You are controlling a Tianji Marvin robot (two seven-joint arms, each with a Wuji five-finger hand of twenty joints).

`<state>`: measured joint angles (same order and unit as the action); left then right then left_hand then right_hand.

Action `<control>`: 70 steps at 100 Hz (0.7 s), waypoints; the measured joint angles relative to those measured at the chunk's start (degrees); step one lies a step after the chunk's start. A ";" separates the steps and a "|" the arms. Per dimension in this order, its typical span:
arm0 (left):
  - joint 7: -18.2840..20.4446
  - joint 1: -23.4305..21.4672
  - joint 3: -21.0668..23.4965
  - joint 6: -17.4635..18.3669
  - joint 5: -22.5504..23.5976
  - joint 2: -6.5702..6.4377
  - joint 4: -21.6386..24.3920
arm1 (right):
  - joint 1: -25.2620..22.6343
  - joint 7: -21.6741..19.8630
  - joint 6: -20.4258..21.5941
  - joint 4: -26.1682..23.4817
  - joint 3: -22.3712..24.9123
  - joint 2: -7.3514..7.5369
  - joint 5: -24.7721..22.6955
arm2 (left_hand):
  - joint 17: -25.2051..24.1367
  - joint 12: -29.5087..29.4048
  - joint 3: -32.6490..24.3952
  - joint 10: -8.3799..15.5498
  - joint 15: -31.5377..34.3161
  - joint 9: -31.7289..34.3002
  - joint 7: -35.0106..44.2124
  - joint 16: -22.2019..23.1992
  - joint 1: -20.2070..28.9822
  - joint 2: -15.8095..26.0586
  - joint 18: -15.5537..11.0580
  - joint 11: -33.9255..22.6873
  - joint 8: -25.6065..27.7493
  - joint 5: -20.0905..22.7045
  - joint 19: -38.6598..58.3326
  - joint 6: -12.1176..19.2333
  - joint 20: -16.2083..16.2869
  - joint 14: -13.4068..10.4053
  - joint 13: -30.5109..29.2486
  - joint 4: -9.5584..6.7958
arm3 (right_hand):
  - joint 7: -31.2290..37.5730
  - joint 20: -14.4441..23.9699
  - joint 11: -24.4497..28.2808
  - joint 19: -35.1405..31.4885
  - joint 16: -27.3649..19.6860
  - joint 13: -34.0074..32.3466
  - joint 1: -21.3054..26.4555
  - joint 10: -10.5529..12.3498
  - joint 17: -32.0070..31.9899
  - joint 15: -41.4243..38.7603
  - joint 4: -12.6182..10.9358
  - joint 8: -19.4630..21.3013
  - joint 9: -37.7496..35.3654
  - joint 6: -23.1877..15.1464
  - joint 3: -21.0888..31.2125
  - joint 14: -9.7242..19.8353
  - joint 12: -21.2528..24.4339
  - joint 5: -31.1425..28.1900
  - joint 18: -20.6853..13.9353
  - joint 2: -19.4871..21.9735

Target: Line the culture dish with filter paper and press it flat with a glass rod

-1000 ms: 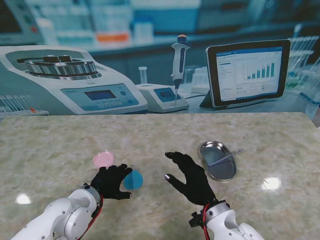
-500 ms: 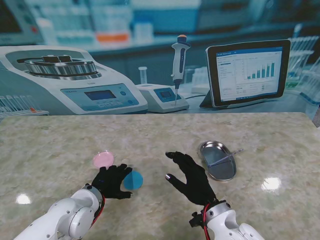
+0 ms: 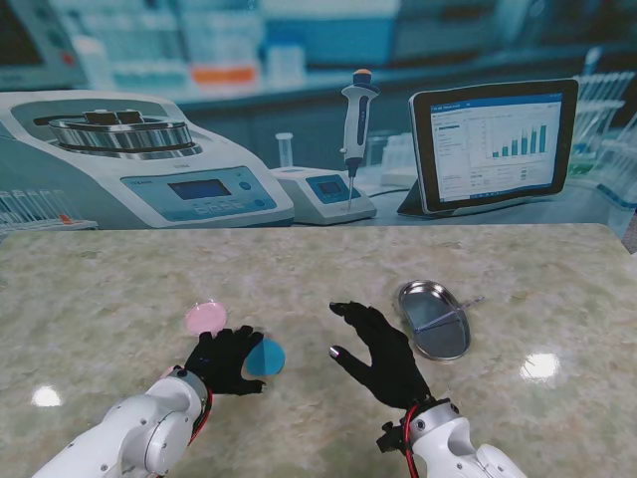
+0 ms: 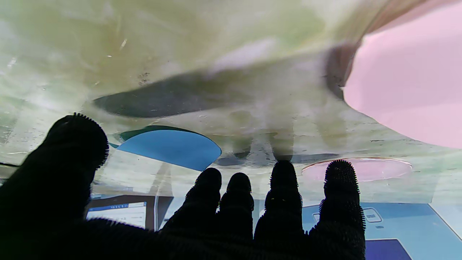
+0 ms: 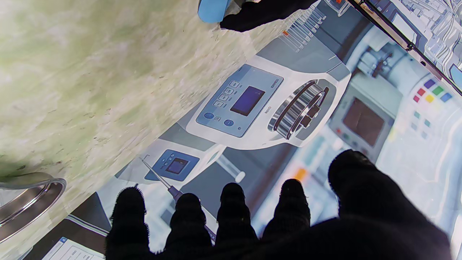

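Marble-look surface (image 3: 119,289) with both black-gloved hands over it, the left one low, the right one well above it. Left hand (image 3: 225,360) sits with its fingers spread and loose, nothing in it, fingertips right at the edge of the blue round filter paper (image 3: 267,358), which lies flat just to its right. From the stand camera I honestly can't tell if the fingers are touching the paper or just next to it. In the left wrist shot the fingers (image 4: 283,202) are apart and the blue paper (image 4: 169,148) is out ahead of them by the thumb.

Pink culture dish (image 3: 206,318) is a bit farther from me than the left hand, slightly to its left, clear of the blue paper. The wrist cam shows the pink dish (image 4: 357,169) just past the fingertips, plus a big blurry pink shape (image 4: 408,83) close to the lens that I can't really identify.

Right hand (image 3: 378,351) is also released, fingers fanned out, holding nothing. It's between the blue paper and the steel tray (image 3: 434,319), which is to its right and a little farther away. Glass rod (image 3: 446,316) lies slanted across the tray, one end poking over the far right rim. Right wrist view catches just the tray rim (image 5: 32,202) at the edge.
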<state>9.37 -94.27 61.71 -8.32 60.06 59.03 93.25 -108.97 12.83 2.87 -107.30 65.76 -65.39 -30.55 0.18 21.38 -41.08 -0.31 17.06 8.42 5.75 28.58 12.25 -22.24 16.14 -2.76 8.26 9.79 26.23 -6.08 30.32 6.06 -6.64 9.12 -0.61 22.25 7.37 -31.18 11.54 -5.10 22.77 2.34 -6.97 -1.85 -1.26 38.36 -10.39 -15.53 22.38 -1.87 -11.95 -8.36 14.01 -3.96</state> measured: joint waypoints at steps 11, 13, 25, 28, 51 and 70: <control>0.00 0.48 -0.67 -0.77 0.07 0.00 -0.20 | 0.00 -0.01 0.00 0.00 0.00 0.00 0.00 | -0.05 1.49 0.45 0.00 0.00 -0.01 0.01 0.67 0.00 0.00 0.00 -0.07 1.80 0.00 -0.11 0.00 0.01 -0.02 0.03 0.00 | 0.00 0.00 0.00 0.00 0.00 0.00 0.11 0.00 0.00 0.00 -0.07 0.00 0.00 0.00 0.00 0.00 0.00 0.00 0.00 0.00; 0.00 0.59 -0.81 -0.94 0.08 0.00 -0.25 | 0.00 -0.01 0.00 0.00 0.00 0.00 0.00 | -0.07 1.59 0.45 0.00 0.00 -0.01 0.01 1.04 0.00 0.00 0.00 -0.07 2.22 0.00 -0.12 -0.04 0.01 -0.02 0.09 0.00 | 0.00 0.00 0.00 0.00 0.00 0.00 0.11 0.00 0.00 0.00 -0.09 0.00 0.00 0.00 0.00 0.00 0.00 0.00 0.00 0.00; 0.08 1.28 -1.64 -1.74 0.25 -0.01 -0.53 | 0.01 -0.01 -0.01 0.00 -0.02 0.00 0.00 | -0.12 2.31 0.45 -0.01 0.00 -0.01 0.83 1.13 -0.08 0.00 0.00 -0.08 3.76 -0.22 -0.26 -1.13 0.01 0.01 0.10 0.00 | 0.00 0.00 0.00 0.00 0.00 0.00 0.11 0.00 0.00 0.00 -0.20 0.01 0.00 0.00 0.00 0.00 0.00 0.00 0.00 0.00; 0.17 1.45 -1.82 -1.86 0.42 -0.01 -0.59 | 0.01 -0.01 -0.01 0.00 -0.02 0.00 0.00 | -0.31 2.35 0.44 -0.03 0.00 -0.01 0.85 1.13 -0.10 0.00 0.00 -0.08 3.78 -0.22 -0.28 -1.17 0.01 0.01 0.10 -0.01 | 0.00 0.00 0.00 0.00 0.00 0.00 0.11 0.00 0.00 0.00 -0.29 0.01 0.00 0.00 0.00 0.00 0.00 0.00 0.00 0.00; 0.39 2.59 -3.11 -2.63 0.98 -0.03 -1.23 | 0.00 0.04 -0.02 0.00 -0.02 -0.01 0.00 | -0.55 3.07 3.21 -0.07 0.00 -0.01 1.42 1.16 2.04 0.14 0.00 -0.08 4.59 -0.22 -0.72 -1.21 0.01 0.22 0.65 -0.01 | 0.00 0.00 0.00 0.00 0.00 0.00 0.12 0.00 0.00 0.00 -0.35 0.01 0.00 0.00 0.00 0.00 0.00 0.00 0.00 0.00; -0.15 3.04 -3.47 -2.42 0.94 -0.01 -1.85 | -0.01 0.13 -0.03 0.00 -0.01 -0.02 0.00 | -0.55 5.15 11.96 -0.07 -0.01 -0.01 2.31 1.16 7.94 2.61 0.03 -0.12 5.17 -0.29 -0.78 -1.21 0.60 0.30 0.89 0.65 | 0.00 0.00 0.00 0.00 0.00 0.00 0.12 0.00 0.00 0.00 -0.35 0.02 0.00 0.00 0.00 0.00 0.00 0.00 0.00 0.00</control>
<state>9.22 -91.23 58.23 -10.73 61.00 59.02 91.40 -108.98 12.96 2.84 -107.30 65.75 -65.41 -30.55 -0.37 26.53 -29.12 -0.38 17.05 8.41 8.06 29.74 20.20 -19.64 16.17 -2.88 13.43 9.50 25.45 -7.29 30.92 6.36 -5.74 9.77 -0.61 22.25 7.37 -31.18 11.54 -5.10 22.89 2.34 -6.97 -1.85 -1.62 38.37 -10.39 -15.53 22.38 -1.87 -11.94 -8.36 14.01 -3.95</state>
